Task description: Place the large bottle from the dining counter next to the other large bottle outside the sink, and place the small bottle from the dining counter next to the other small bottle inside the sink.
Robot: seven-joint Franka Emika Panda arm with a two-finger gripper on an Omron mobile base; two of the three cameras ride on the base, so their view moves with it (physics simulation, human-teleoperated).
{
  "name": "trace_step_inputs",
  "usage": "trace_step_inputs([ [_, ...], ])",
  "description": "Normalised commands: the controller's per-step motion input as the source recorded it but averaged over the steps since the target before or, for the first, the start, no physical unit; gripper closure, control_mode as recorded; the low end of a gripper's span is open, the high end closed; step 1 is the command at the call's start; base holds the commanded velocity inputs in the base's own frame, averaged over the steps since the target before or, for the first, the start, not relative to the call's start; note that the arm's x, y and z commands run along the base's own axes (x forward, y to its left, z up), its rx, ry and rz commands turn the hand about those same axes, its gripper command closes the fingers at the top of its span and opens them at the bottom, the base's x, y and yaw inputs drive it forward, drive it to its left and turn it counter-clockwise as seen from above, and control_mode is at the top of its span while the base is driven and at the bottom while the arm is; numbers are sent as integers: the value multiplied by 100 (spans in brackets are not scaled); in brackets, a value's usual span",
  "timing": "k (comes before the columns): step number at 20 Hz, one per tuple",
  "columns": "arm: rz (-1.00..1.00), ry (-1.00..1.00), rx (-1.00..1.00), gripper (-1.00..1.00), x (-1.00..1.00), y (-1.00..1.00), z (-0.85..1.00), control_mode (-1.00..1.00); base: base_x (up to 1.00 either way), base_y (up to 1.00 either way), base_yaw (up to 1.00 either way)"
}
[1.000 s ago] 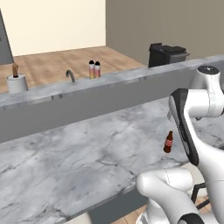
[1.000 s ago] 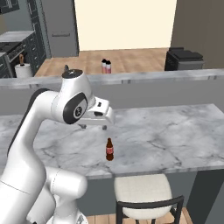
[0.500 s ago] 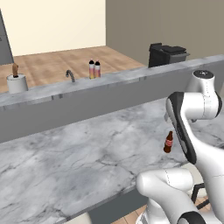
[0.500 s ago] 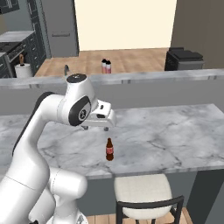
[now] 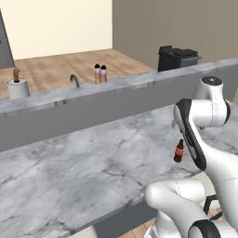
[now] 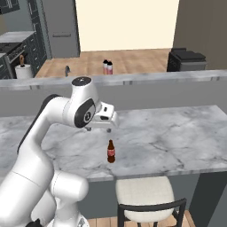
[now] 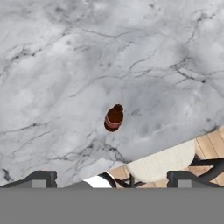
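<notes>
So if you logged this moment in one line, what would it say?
phase: approach | gripper: open, empty, above small brown bottle | bottle: upright on dining counter, near its edge

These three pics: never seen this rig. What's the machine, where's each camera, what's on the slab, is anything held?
It is a rendered kitchen with a white jointed robot arm on a base that can drive. Two pictures come from cameras on that base, behind the arm to its left and to its right, looking forward over it. The third comes from a camera on the hand, looking down along the claw; the two dark tips at its bottom edge are the claw's fingers, standing wide open with nothing between them.

On the long white marble dining counter with grey veins stands one small dark brown bottle with a red label, upright and near the front edge, above a cream-cushioned stool. The claw hangs above the bottle, apart from it. Nothing is held.

On the far counter, beside a curved metal faucet, stand two more bottles.
</notes>
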Motion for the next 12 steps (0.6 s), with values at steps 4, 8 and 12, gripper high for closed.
trace_step_inputs([
  [4,0,0,1,-100,23,0,-1,-100,0,0,0],
  [8,1,0,1,-100,24,-1,-3,-100,0,0,0],
  [12,1,0,1,-100,21,-1,-5,-100,0,0,0],
])
